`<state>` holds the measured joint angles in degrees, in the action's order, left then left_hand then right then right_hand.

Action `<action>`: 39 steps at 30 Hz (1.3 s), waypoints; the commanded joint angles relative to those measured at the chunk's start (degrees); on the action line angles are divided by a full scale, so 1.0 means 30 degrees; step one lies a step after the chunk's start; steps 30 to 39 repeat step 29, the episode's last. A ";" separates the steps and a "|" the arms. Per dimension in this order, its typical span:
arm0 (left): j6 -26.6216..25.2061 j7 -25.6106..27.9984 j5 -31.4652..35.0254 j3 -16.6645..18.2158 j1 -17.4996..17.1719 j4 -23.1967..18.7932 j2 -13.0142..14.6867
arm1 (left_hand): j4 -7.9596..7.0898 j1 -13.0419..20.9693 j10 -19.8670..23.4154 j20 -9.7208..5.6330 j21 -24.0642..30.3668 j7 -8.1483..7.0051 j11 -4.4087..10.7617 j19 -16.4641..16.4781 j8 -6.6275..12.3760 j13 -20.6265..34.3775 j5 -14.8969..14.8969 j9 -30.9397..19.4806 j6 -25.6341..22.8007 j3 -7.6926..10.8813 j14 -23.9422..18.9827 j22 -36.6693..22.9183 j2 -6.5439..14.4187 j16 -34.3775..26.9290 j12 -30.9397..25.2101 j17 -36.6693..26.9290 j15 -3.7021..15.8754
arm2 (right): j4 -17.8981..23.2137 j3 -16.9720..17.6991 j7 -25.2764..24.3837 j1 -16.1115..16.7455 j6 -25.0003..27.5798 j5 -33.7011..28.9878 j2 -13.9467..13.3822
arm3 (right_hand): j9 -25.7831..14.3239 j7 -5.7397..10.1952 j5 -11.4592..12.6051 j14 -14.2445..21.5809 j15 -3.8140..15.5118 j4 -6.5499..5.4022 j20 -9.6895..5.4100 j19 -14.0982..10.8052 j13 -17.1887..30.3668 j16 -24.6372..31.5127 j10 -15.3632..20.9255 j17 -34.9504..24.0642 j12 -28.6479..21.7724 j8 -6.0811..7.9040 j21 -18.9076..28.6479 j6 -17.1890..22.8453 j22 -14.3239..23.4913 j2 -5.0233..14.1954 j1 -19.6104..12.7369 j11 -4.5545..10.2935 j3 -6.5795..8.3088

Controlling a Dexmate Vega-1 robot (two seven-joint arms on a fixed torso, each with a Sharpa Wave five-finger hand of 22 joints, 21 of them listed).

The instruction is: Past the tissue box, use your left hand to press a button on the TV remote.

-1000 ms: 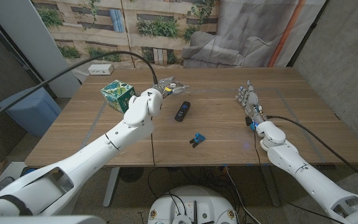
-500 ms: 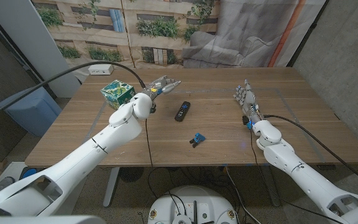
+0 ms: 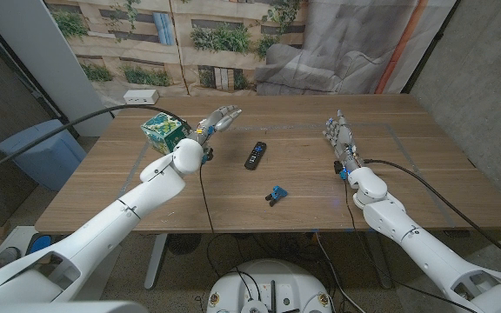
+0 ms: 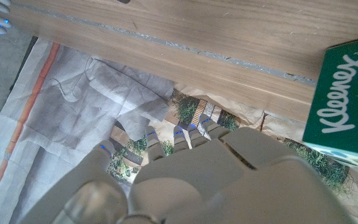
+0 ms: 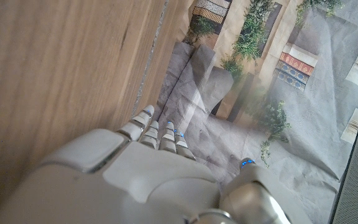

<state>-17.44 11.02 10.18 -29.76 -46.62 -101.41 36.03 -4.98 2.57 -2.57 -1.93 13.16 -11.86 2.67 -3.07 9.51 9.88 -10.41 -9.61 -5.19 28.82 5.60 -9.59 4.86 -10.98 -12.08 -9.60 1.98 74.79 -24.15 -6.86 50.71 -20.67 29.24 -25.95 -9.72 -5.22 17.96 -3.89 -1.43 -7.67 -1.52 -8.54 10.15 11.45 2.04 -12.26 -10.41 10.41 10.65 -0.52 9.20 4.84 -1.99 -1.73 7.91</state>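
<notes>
A black TV remote [image 3: 255,155] lies on the wooden table [image 3: 303,187] near its middle. A green tissue box [image 3: 164,132] stands at the table's left; its side with white lettering shows in the left wrist view [image 4: 347,106]. My left hand [image 3: 217,119] hovers between the box and the remote, fingers spread and holding nothing, a short way left of and beyond the remote. In its own wrist view the left hand [image 4: 191,180] reaches toward the table's far edge. My right hand [image 3: 341,139] stands at the right, fingers apart and empty, as the right wrist view [image 5: 160,174] also shows.
A small blue and black clip [image 3: 275,194] lies on the table in front of the remote. A white power strip [image 3: 141,96] sits at the back left corner. A blue bin [image 3: 37,149] stands on the floor to the left.
My left arm has drawn back to the left, its hand shifting from just above the remote toward the tissue box. The right hand edged slightly to the left. The remote has not moved.
</notes>
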 commanded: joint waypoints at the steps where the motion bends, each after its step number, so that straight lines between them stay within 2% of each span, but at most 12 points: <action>1: 0.3786 0.1899 -0.2315 -0.0010 0.0041 0.2621 -0.0192 | 0.0084 -0.0001 0.0181 -0.0581 -0.0142 0.0287 0.0097 0.0186 -0.0107 0.0000 -0.0056 -0.0051 0.0871 0.0206 -0.0066 -0.0042 0.1039 0.0145 0.0114 -0.0046 0.0311 | -0.0163 -0.0195 -0.0467 -0.0144 -0.0285 -0.0525 0.0298 | -0.0082 0.0159 -0.0005 -0.0037 0.0096 -0.0018 -0.0050 -0.0189 0.0009 0.0081 0.0007 -0.0029 -0.0069 0.0078 0.0055 0.0043 0.0079 0.0525 -0.0097 0.0126 0.0170; 4: 0.4565 0.2139 -0.2965 0.0095 0.0006 0.3282 -0.0432 | 0.0092 -0.0055 0.0112 -0.0636 -0.0163 0.0499 0.0094 0.0321 -0.0090 0.0002 -0.0050 -0.0050 0.1187 0.0233 -0.0068 -0.0043 0.0995 0.0171 0.0189 -0.0055 0.0343 | -0.0175 -0.0239 -0.0617 -0.0192 -0.0218 -0.0692 0.0298 | -0.0082 0.0150 -0.0006 0.0005 0.0116 -0.0013 -0.0072 -0.0201 0.0009 0.0098 0.0050 -0.0028 -0.0087 0.0085 0.0054 0.0064 0.0079 0.0525 -0.0103 0.0129 0.0178; 14: 0.7048 0.2141 -0.5241 0.0332 0.0094 0.5539 -0.1386 | -0.0023 -0.0383 -0.0407 -0.0858 -0.0493 0.1877 -0.0040 0.0167 -0.0014 0.0013 -0.0053 -0.0055 0.2474 0.0260 0.0213 -0.0054 0.0846 0.0290 0.0469 -0.0095 0.0282 | -0.0184 -0.0259 -0.0608 -0.0275 -0.0449 -0.0806 0.0366 | -0.0077 0.0290 -0.0015 -0.0256 0.0240 -0.0002 -0.0078 -0.0084 0.0012 0.0011 -0.0080 -0.0028 -0.0040 0.0059 -0.0006 0.0021 0.0082 0.0521 -0.0111 0.0162 0.0209; 17: 0.7370 0.1752 -0.6080 0.0411 0.0136 0.6046 -0.1577 | -0.0043 -0.0416 -0.0455 -0.0885 -0.0538 0.1991 -0.0076 0.0116 0.0087 0.0014 -0.0058 -0.0055 0.2338 0.0264 0.0283 -0.0053 0.0839 0.0307 0.0482 -0.0097 0.0278 | -0.0066 -0.0215 -0.0569 -0.0170 -0.0550 -0.0704 0.0386 | -0.0076 0.0297 -0.0016 -0.0232 0.0247 0.0000 -0.0062 -0.0086 0.0013 0.0026 -0.0061 -0.0028 -0.0051 0.0060 -0.0007 0.0025 0.0082 0.0523 -0.0112 0.0182 0.0216; 20: 0.7932 0.1454 -0.6814 0.0481 0.0154 0.6680 -0.1798 | -0.0083 -0.0468 -0.0638 -0.0930 -0.0621 0.2317 -0.0176 0.0001 0.0150 0.0017 -0.0069 -0.0056 0.2299 0.0276 0.0462 -0.0053 0.0836 0.0349 0.0533 -0.0099 0.0240 | 0.0317 -0.0220 -0.0669 -0.0078 -0.0154 -0.0684 0.0259 | -0.0075 0.0310 -0.0018 -0.0186 0.0263 0.0003 -0.0050 -0.0093 0.0013 0.0048 -0.0042 -0.0026 -0.0061 0.0059 -0.0006 0.0023 0.0082 0.0526 -0.0116 0.0216 0.0226; 24: 0.9344 0.1326 -0.7486 0.0525 0.0197 0.8021 -0.2289 | -0.0137 -0.0522 -0.0705 -0.0875 -0.0596 0.2713 -0.0200 0.0155 0.0294 0.0021 -0.0084 -0.0058 0.1970 0.0295 0.0530 -0.0053 0.0842 0.0324 0.0520 -0.0100 0.0216 | 0.0561 -0.0206 -0.0974 -0.0080 -0.0090 -0.0845 0.0297 | -0.0074 0.0326 -0.0020 -0.0111 0.0282 0.0008 -0.0045 -0.0125 0.0014 0.0082 0.0032 -0.0023 -0.0091 0.0059 0.0002 0.0023 0.0082 0.0527 -0.0121 0.0237 0.0242; 28: 1.0944 0.1366 -0.8117 0.0651 0.0250 0.9549 -0.2928 | -0.0185 -0.0513 -0.0685 -0.0840 -0.0527 0.2807 -0.0200 0.0500 0.0481 0.0022 -0.0115 -0.0059 0.1292 0.0392 0.0421 -0.0046 0.0951 0.0255 0.0471 -0.0090 0.0238 | 0.1025 -0.0263 -0.1463 -0.0055 0.0464 -0.1145 0.0189 | -0.0074 0.0334 -0.0022 -0.0042 0.0222 0.0010 -0.0029 -0.0140 0.0015 0.0110 0.0067 -0.0021 -0.0105 0.0071 0.0006 0.0055 0.0082 0.0527 -0.0122 0.0244 0.0250; 29: 1.1258 0.1366 -0.8147 0.0648 0.0238 0.9722 -0.2971 | -0.0186 -0.0492 -0.0635 -0.0791 -0.0454 0.2885 -0.0238 0.0786 0.0495 0.0022 -0.0127 -0.0060 0.1132 0.0441 0.0290 -0.0042 0.0984 0.0213 0.0442 -0.0082 0.0228 | 0.2145 -0.0386 -0.2242 0.0082 0.1647 -0.1892 -0.0359 | -0.0074 0.0318 -0.0023 -0.0023 0.0199 0.0011 -0.0027 -0.0145 0.0016 0.0118 0.0121 -0.0019 -0.0125 0.0073 0.0006 0.0061 0.0082 0.0530 -0.0124 0.0194 0.0257; 39: 1.1258 0.1366 -0.8147 0.0648 0.0238 0.9722 -0.2971 | -0.0186 -0.0492 -0.0635 -0.0791 -0.0454 0.2885 -0.0238 0.0786 0.0495 0.0022 -0.0127 -0.0060 0.1132 0.0441 0.0290 -0.0042 0.0984 0.0213 0.0442 -0.0082 0.0228 | 0.2145 -0.0386 -0.2242 0.0082 0.1647 -0.1892 -0.0359 | -0.0074 0.0318 -0.0023 -0.0023 0.0199 0.0011 -0.0027 -0.0145 0.0016 0.0118 0.0121 -0.0019 -0.0125 0.0073 0.0006 0.0061 0.0082 0.0530 -0.0124 0.0194 0.0257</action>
